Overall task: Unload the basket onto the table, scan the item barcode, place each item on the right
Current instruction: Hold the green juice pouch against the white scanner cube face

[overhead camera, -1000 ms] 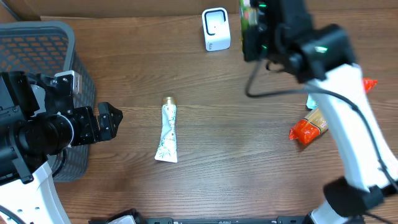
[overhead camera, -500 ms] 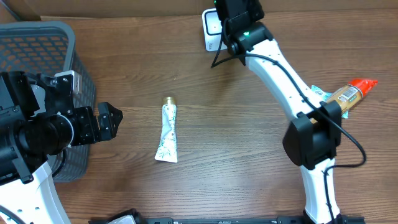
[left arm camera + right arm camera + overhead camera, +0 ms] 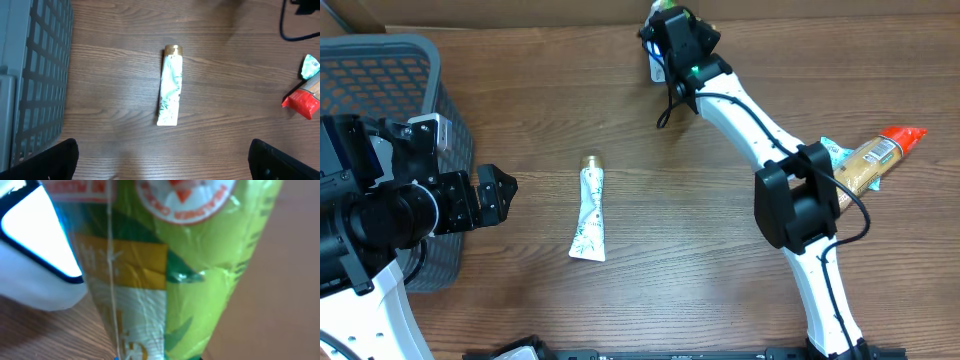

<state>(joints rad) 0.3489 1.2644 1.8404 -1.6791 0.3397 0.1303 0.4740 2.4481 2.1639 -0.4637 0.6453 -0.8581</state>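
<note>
Table (image 3: pixel 720 250): wooden surface, layout unchanged apart from the right arm. Basket (image 3: pixel 380 70): grey, at the left edge, not moved. Right arm (image 3: pixel 750 120): a second ago it stood over the right side of the table; it now stretches to the far edge. Right gripper (image 3: pixel 672 38): formerly just right of the scanner (image 3: pixel 35 260), now over it, jaws closed on the green packet (image 3: pixel 200 265). In the right wrist view the packet hangs just beside the scanner's white face. Left gripper (image 3: pixel 505 192): same place beside the basket, jaws wide, nothing between them. Packet (image 3: pixel 870 160): red-ended, earlier half hidden by the arm, now still partly hidden. Tube (image 3: pixel 588 220): mid-table, unmoved
</note>
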